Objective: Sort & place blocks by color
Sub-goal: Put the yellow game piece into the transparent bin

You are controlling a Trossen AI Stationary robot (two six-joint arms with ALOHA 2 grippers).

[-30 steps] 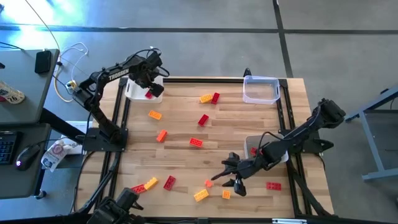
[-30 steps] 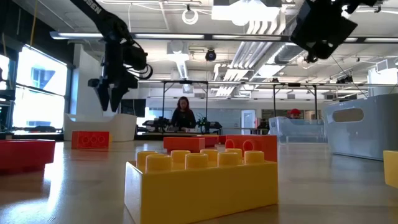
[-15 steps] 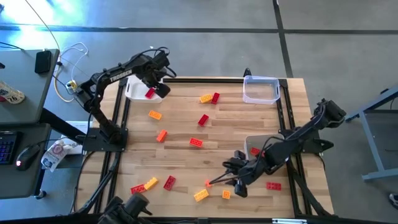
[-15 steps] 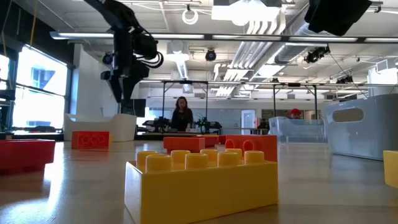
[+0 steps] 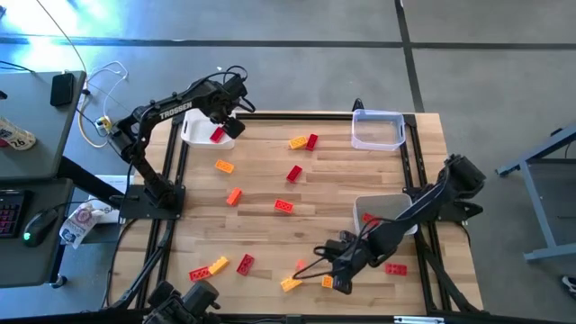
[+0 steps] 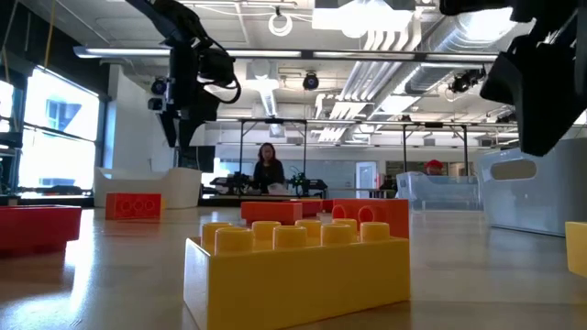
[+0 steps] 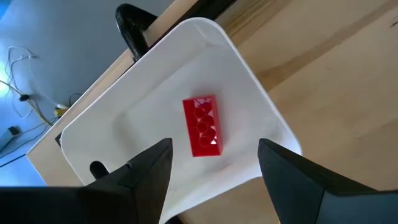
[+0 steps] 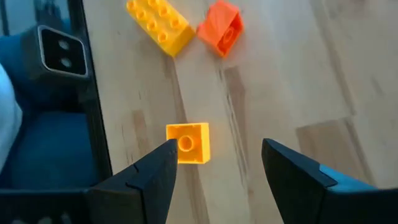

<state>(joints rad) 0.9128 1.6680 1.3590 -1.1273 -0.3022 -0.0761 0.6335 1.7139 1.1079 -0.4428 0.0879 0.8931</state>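
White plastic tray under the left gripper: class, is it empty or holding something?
Holding something. The white plastic tray contains one red studded brick, lying flat beneath the open left gripper.

A white tray (image 5: pixel 200 131) sits at the wooden desk's (image 5: pixel 270 234) far left corner, a clear tray (image 5: pixel 377 130) at the far right. A person (image 6: pixel 269 169) stands far behind the desk.

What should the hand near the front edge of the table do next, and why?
Probably line up the right hand, lower it and close on the small square orange plastic brick. Its open fingers are not yet centred on that brick, which lies loose on the wooden table, apart from the yellow studded brick and the tipped orange brick.
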